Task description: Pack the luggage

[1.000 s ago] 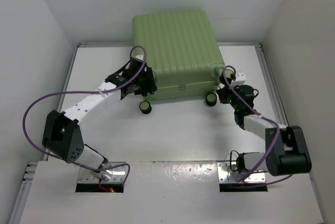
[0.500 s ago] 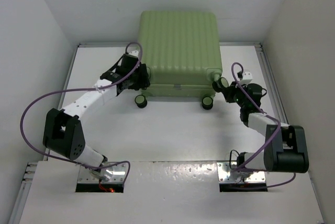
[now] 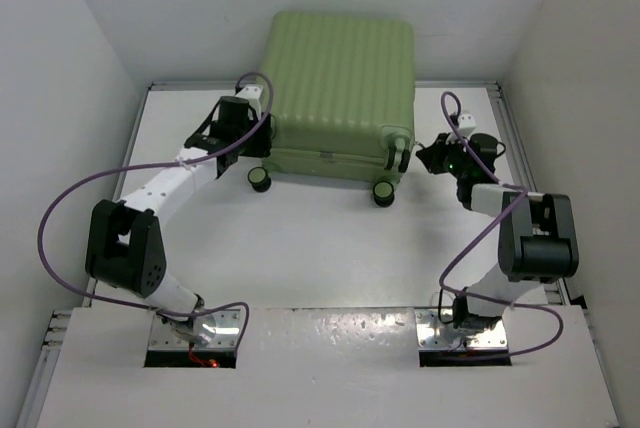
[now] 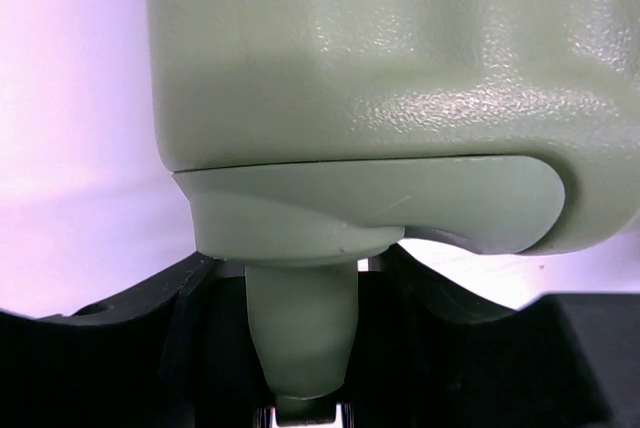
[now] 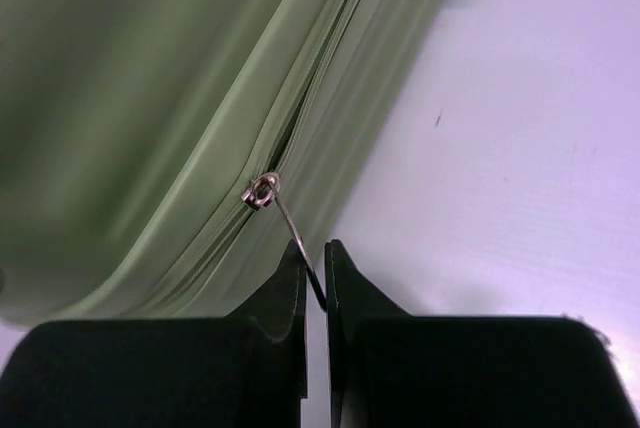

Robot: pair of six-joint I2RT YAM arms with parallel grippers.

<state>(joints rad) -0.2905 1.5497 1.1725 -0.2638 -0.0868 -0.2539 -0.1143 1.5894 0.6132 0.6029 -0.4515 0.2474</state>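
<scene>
luggage [image 3: 340, 88] shut, 12 o'clock, contents hidden | left gripper [image 4: 300, 288] around wheel stem [image 4: 300, 348], grip unclear | right gripper [image 5: 315, 268] pinching zipper pull [image 5: 262, 191]

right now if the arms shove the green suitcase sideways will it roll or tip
Likely neither, it slides: the light-green suitcase has small black wheels at its near edge, not under it. Its ribbed hard shell should stay stiff, not sag. The zipper pull, pinched in the right gripper, looks thin, so a hard shove could strain it.
</scene>
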